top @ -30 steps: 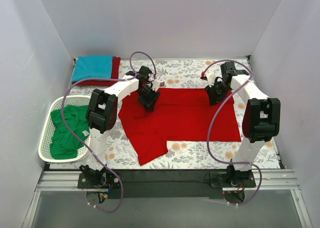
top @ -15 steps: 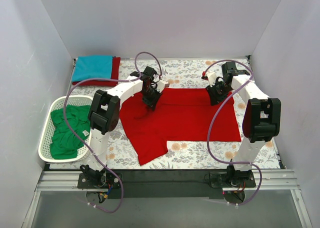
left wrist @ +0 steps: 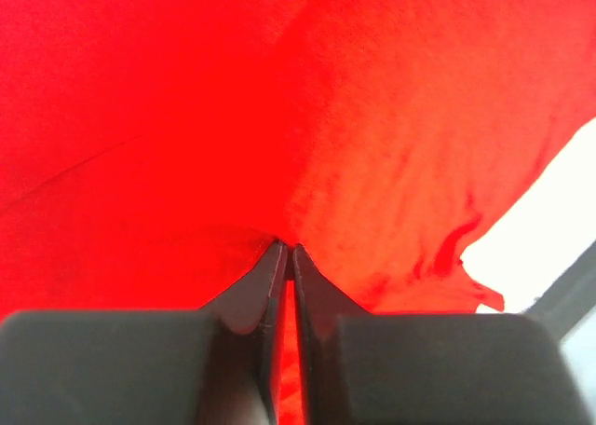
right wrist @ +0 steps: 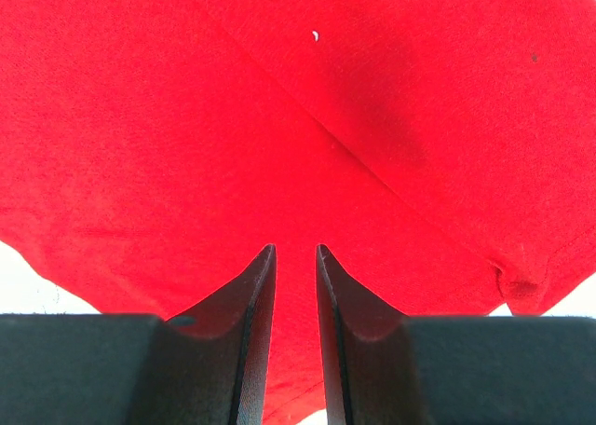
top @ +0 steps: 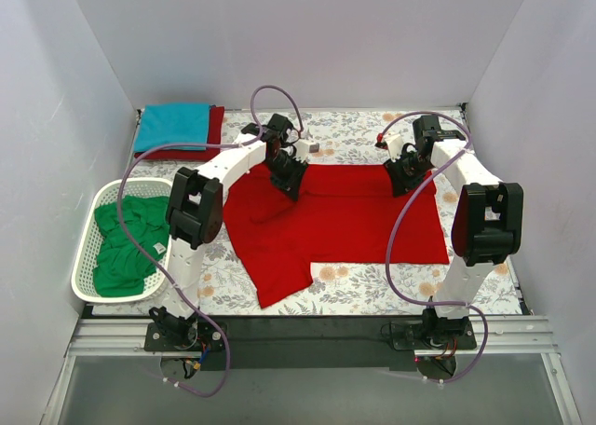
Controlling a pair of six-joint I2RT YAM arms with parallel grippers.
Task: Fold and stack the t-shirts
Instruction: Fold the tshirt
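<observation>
We see the bright red t-shirt [top: 345, 220] spread across the middle of the floral tabletop [top: 354, 287]. The left fingers [left wrist: 263, 290] are clenched on its inner part, left of the middle, and the right fingers [right wrist: 256, 304] are slightly apart over its right side. 1 green t-shirt [top: 126, 243] lies in the white basket [top: 84, 257].

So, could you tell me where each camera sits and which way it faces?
Top external: above and behind the arms, looking down on the table; both arms show, left gripper and right gripper on the red t-shirt.
Left wrist: on the left arm, looking along its fingers, pinched on the red t-shirt.
Right wrist: on the right arm, looking along its fingers, narrowly apart, over the red t-shirt.
All three share the red t-shirt.
</observation>
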